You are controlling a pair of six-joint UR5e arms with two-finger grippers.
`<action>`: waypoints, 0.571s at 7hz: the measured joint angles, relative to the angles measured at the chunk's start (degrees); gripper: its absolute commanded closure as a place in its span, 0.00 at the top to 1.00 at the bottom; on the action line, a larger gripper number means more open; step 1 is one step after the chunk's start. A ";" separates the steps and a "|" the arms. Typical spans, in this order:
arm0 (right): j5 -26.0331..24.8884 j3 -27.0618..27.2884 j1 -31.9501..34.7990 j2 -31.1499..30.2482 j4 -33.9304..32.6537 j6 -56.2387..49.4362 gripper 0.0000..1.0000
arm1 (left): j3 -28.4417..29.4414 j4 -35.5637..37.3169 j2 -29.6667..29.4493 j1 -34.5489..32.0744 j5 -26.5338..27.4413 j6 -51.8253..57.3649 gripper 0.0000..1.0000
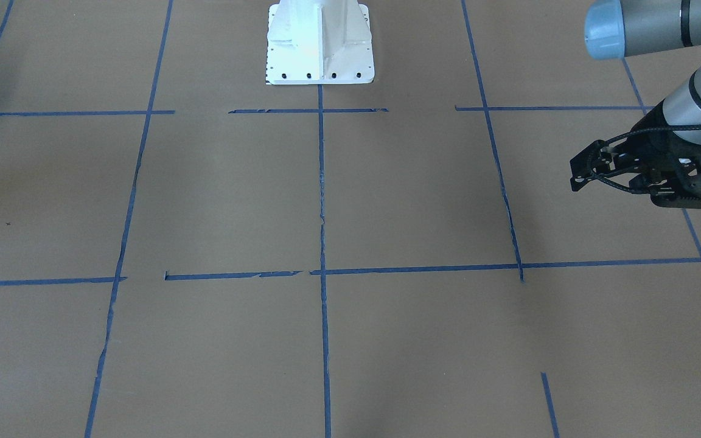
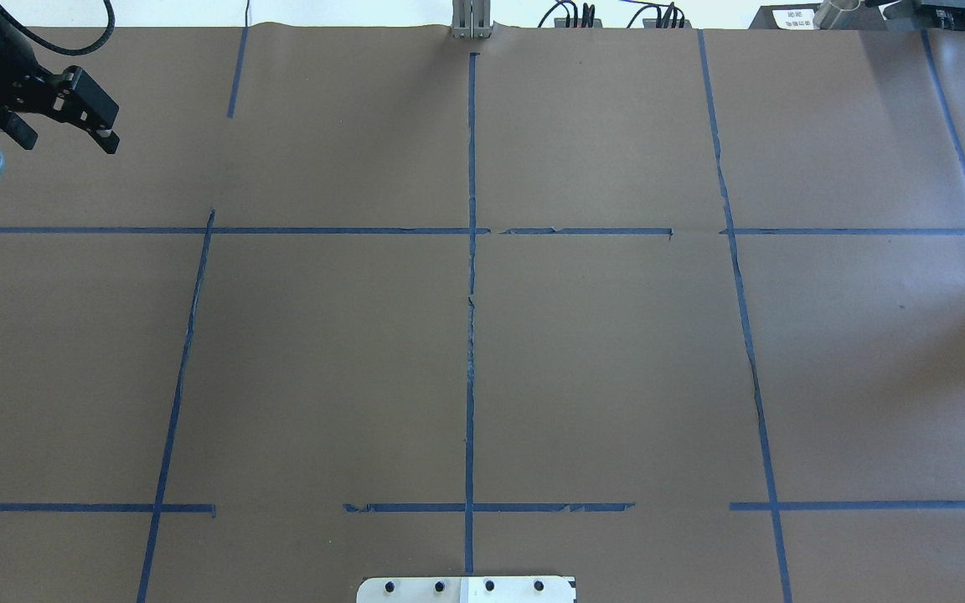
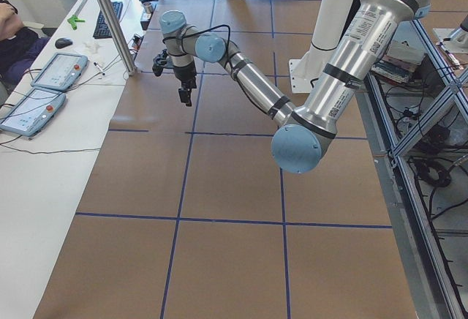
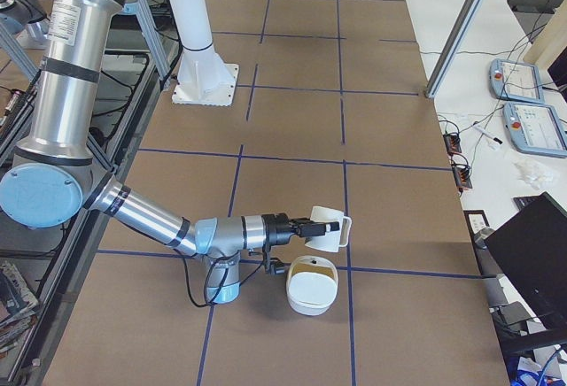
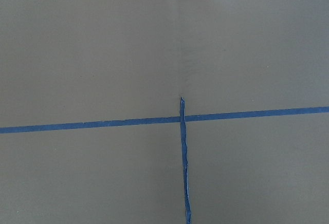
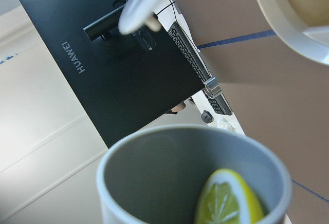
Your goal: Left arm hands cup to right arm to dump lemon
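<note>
My right arm reaches low over the table in the exterior right view. The white cup [image 4: 330, 233] sits at the tip of the right gripper [image 4: 306, 228], tipped on its side above the table. That gripper is shut on the cup. In the right wrist view the cup [image 6: 154, 183] shows its grey inside, with the lemon [image 6: 226, 201], a yellow slice, lying near its rim. My left gripper [image 2: 64, 130] is open and empty at the far left of the table. It also shows in the front-facing view [image 1: 577, 173] and in the exterior left view [image 3: 185, 98].
A white bowl [image 4: 313, 289] stands on the table just below the tipped cup, and its rim shows in the right wrist view [image 6: 288, 23]. A black monitor [image 6: 118, 75] and keyboard stand beyond the table's edge. The white robot base [image 1: 320, 42] is at the table's edge.
</note>
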 measured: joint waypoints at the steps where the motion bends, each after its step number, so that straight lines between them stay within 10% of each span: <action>1: 0.00 -1.76 0.73 -0.02 2.12 1.11 0.08 | -0.02 0.00 0.00 0.01 0.00 0.00 1.00; 4: 0.05 -2.99 1.30 0.07 3.63 3.08 0.08 | -0.06 0.00 0.03 0.01 0.00 0.00 1.00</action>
